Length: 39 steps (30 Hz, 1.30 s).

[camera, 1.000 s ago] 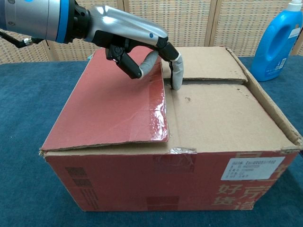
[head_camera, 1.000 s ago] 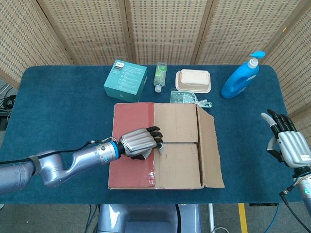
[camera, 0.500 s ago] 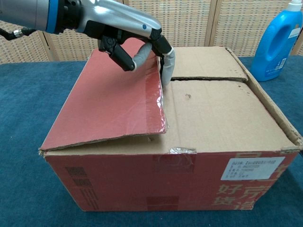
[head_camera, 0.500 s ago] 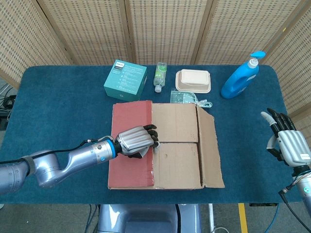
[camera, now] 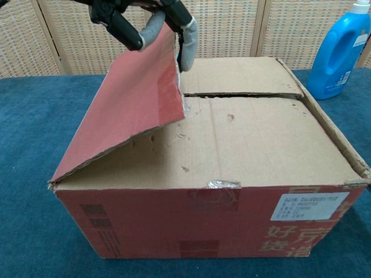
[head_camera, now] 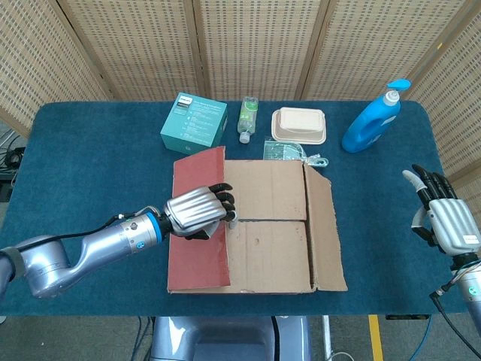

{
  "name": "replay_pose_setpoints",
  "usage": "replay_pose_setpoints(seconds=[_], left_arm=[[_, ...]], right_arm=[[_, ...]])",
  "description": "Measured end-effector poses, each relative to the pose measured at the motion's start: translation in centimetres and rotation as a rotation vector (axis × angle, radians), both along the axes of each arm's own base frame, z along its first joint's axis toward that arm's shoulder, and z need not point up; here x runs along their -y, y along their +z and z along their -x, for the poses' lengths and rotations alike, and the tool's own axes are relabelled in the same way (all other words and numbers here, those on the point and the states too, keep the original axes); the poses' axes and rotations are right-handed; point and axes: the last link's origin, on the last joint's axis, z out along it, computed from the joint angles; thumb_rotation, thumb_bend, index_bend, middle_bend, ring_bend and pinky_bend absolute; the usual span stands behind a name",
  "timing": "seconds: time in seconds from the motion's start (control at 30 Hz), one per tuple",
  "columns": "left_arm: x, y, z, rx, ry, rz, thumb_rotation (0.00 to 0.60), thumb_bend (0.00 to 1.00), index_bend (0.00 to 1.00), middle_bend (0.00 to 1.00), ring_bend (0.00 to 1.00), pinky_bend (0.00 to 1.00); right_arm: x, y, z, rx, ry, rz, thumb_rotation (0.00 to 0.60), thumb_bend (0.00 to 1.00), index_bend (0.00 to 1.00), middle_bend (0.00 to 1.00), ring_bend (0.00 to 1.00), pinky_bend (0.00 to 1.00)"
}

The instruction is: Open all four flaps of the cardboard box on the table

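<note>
At the middle of the blue tabletop (head_camera: 90,173) sits the cardboard box (head_camera: 259,229), its red outer flap (head_camera: 197,218) on the robot's left side tilted up off the two brown inner flaps (head_camera: 267,226), which lie flat and meet along a seam. The left robot hand (head_camera: 195,212) pinches the red flap's free edge, fingers (camera: 188,35) curled under it and the thumb on top. The outer flap on the right (head_camera: 325,233) lies open, angled outward. The right robot hand (head_camera: 442,218) is held over the tabletop's right edge, well apart from the box, fingers spread and holding nothing. Behind the box stand a teal carton (head_camera: 194,124), a small bottle (head_camera: 246,118), a beige food container (head_camera: 299,125) and a blue detergent bottle (head_camera: 372,120)
</note>
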Motion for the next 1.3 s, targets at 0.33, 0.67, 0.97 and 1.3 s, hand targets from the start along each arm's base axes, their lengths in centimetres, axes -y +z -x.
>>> replay_pose_setpoints(seconds=[0.33,0.67,0.97,1.3], left_arm=[[0.5,3.9,1.1,0.035,0.016,-0.066,0.535,1.00,0.40,0.42,0.23,0.09],[1.6,7.6,3.1,0.044,0.035,-0.128,0.552,1.00,0.40,0.43,0.24,0.09],[2.8,10.7,6.0,-0.002,0.073,-0.184,0.557,1.00,0.41,0.44,0.25,0.09],[4.1,13.2,8.8,-0.050,0.125,-0.231,0.558,1.00,0.40,0.45,0.26,0.09]], right_arm=[[0.1,0.2,0.1,-0.004,-0.004,0.007,0.600,1.00,0.01,0.01,0.00,0.00],[0.2,0.4,-0.2,-0.010,0.005,0.009,0.600,1.00,0.01,0.01,0.00,0.00],[0.2,0.3,-0.9,-0.018,0.017,0.002,0.600,1.00,0.01,0.01,0.00,0.00],[0.1,0.2,-1.6,-0.022,0.027,-0.002,0.600,1.00,0.01,0.01,0.00,0.00]])
